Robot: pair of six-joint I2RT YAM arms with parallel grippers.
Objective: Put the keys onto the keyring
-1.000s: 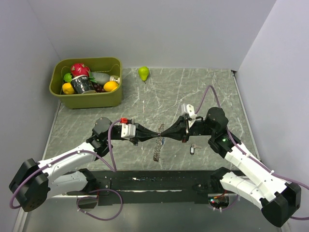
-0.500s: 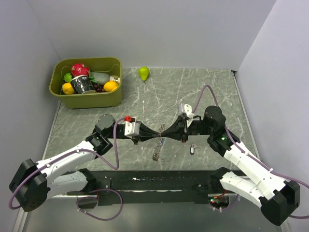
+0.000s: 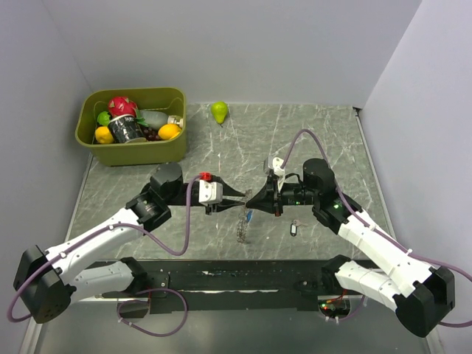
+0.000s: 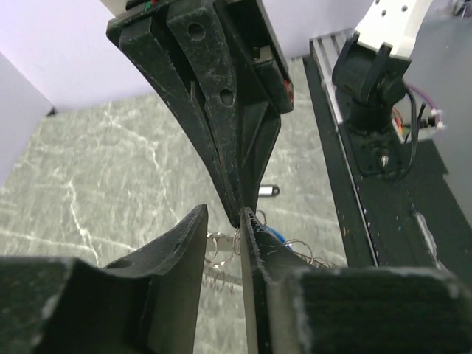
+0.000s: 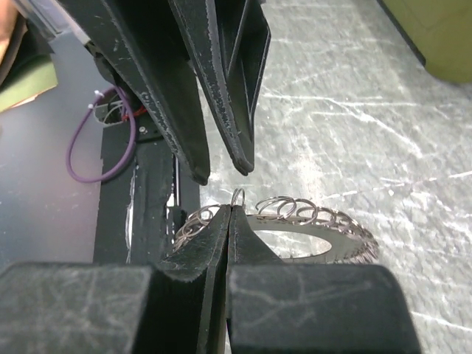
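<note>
Above the marbled table (image 3: pixel 317 140), the right gripper (image 3: pixel 253 200) clamps tight on the dangling keyring (image 3: pixel 241 226) as the left gripper (image 3: pixel 237 200), jaws slightly parted, faces it; a blue-tagged key (image 3: pixel 249 216) apparently hangs threaded, while a dark-tagged key (image 3: pixel 293 229) lying at four o'clock awaits threading.

The table (image 3: pixel 310 140) is grey-green marble veined with white, the bin (image 3: pixel 147 152) olive green, the pear (image 3: pixel 219 111) yellow-green, the keyring (image 5: pixel 324 247) silvery grey, one key tag (image 3: pixel 249 217) blue, the cables (image 3: pixel 303 133) purple.

The keyring (image 5: pixel 324 221) is shiny metal, the right tool (image 5: pixel 229 214) scuffed matt black plastic, the table (image 3: pixel 310 140) smooth veined stone-look.
</note>
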